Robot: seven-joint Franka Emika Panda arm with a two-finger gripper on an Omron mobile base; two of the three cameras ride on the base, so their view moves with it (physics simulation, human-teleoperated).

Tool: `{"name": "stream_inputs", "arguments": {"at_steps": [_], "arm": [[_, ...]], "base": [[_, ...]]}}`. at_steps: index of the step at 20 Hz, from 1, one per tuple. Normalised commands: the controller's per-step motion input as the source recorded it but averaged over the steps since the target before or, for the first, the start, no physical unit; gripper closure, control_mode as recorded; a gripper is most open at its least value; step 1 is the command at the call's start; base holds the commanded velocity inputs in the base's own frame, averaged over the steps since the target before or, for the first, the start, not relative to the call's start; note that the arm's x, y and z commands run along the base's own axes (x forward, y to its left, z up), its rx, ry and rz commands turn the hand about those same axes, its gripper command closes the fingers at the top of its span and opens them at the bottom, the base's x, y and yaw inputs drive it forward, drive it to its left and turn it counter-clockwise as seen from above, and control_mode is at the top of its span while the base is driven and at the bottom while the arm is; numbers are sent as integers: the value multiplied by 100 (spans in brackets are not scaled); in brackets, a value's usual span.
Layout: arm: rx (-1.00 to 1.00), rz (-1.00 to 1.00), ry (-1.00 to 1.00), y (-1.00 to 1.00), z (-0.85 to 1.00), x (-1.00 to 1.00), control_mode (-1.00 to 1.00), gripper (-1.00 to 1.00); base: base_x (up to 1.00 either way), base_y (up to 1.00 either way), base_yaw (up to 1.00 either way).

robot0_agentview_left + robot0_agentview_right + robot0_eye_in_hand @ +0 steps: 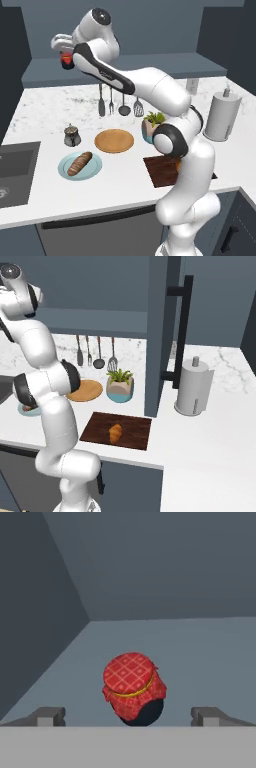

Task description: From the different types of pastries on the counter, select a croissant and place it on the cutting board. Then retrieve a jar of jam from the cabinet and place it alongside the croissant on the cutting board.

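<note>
Red-topped jar of jam [134, 688] x1 btwn wide-open hand [128, 716] tips, 1 croissant [115, 432] on cutting board [97, 427]

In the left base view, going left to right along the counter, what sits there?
Sink → grey lidded pot → blue plate carrying the baguette-like loaf → round tan plate → potted plant → cutting board → paper towel roll.

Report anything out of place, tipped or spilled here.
Nothing stands out. The croissant lies flat on the cutting board, the loaf rests on its blue plate, and the jar of jam stands upright on the cabinet shelf, between open jaws.
</note>
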Motion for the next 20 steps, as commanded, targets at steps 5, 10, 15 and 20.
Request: {"name": "stream_inputs", "arguments": {"at_steps": [5, 10, 15, 20], "arm": [[-21, 0, 0, 25, -24, 1, -100, -100], [-1, 0, -1, 1, -1, 15, -100, -100], [0, 2, -8, -1, -6, 31, -100, -100], [0, 2, -3, -7, -10, 22, -100, -100]], "base": [[0, 0, 0], [0, 0, 0], [0, 0, 0], [0, 0, 0]]}}
